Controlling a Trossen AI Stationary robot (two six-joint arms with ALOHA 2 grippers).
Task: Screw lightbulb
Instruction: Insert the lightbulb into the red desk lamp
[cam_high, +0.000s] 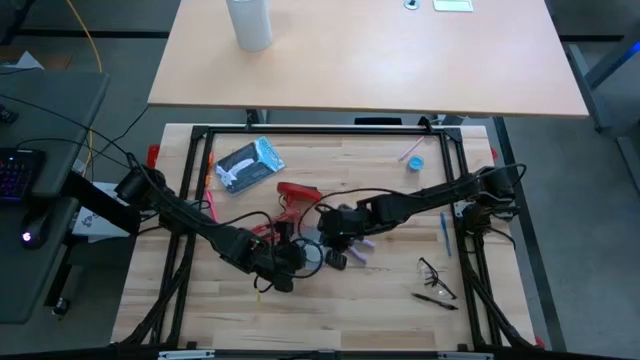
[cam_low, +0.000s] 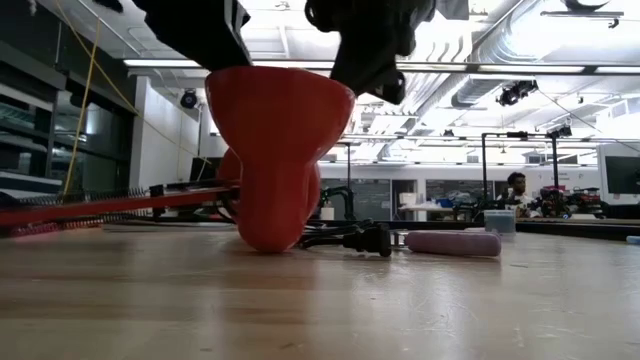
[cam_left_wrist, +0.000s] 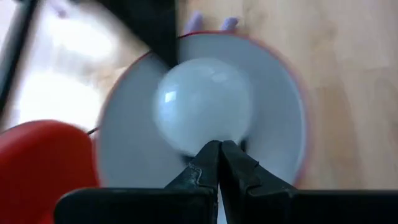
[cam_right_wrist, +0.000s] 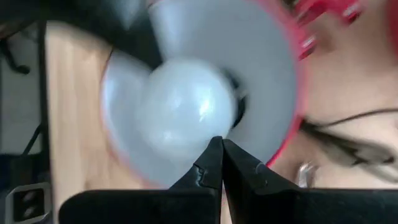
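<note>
The red lamp's shade (cam_low: 280, 130) stands on the table by its narrow end, open side up, with its red arm (cam_low: 110, 203) stretching to the left. The white lightbulb (cam_left_wrist: 202, 102) sits in the middle of the silver reflector (cam_left_wrist: 273, 118); it also shows in the right wrist view (cam_right_wrist: 180, 112). My left gripper (cam_left_wrist: 219, 148) is shut above the shade, its tips at the bulb's edge. My right gripper (cam_right_wrist: 221, 144) is also shut, its tips at the bulb's edge from the other side. In the high view the two grippers (cam_high: 280, 262) (cam_high: 335, 238) stand close together at mid-table. My left gripper points down into the shade, its shut fingertips (cam_left_wrist: 211, 155) at the bulb's rounded edge (cam_left_wrist: 208, 138); I cannot tell whether they touch it. My right gripper points down into the shade likewise, its shut fingertips (cam_right_wrist: 214, 152) at the bulb's edge (cam_right_wrist: 202, 134); I cannot tell whether they touch.
A black cord with a plug (cam_low: 365, 238) and a lilac object (cam_low: 452, 243) lie right of the lamp. A blue-and-white packet (cam_high: 250, 165) lies at the far left, a small blue round object (cam_high: 416, 162) at the far right, glasses (cam_high: 435, 270) and pens (cam_high: 444, 232) at the right.
</note>
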